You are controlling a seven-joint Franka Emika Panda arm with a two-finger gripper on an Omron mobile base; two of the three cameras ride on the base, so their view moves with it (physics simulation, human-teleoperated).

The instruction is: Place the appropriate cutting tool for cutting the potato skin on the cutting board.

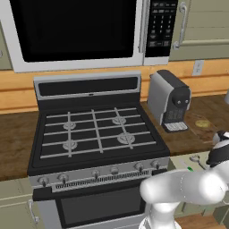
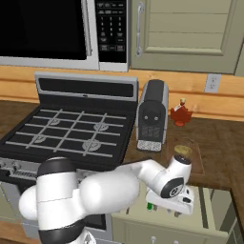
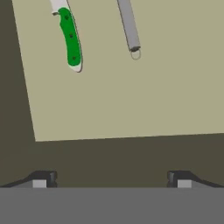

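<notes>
Two utensils lie on the pale floor of the open drawer [image 3: 131, 100] in the hand view: the cutting tool [image 3: 129, 27], a slim grey handle ending in a small ring, and beside it, apart from it, a green-handled knife [image 3: 70, 40]. The gripper [image 3: 112, 178] hangs above the drawer's near edge with its jaws spread wide and nothing between them, well short of both utensils. In the right base view the cutting board [image 2: 202, 164] lies on the counter just beside the coffee machine [image 2: 152, 114], on the side away from the stove [image 2: 71, 131], with the potato [image 2: 183, 151] resting on it.
</notes>
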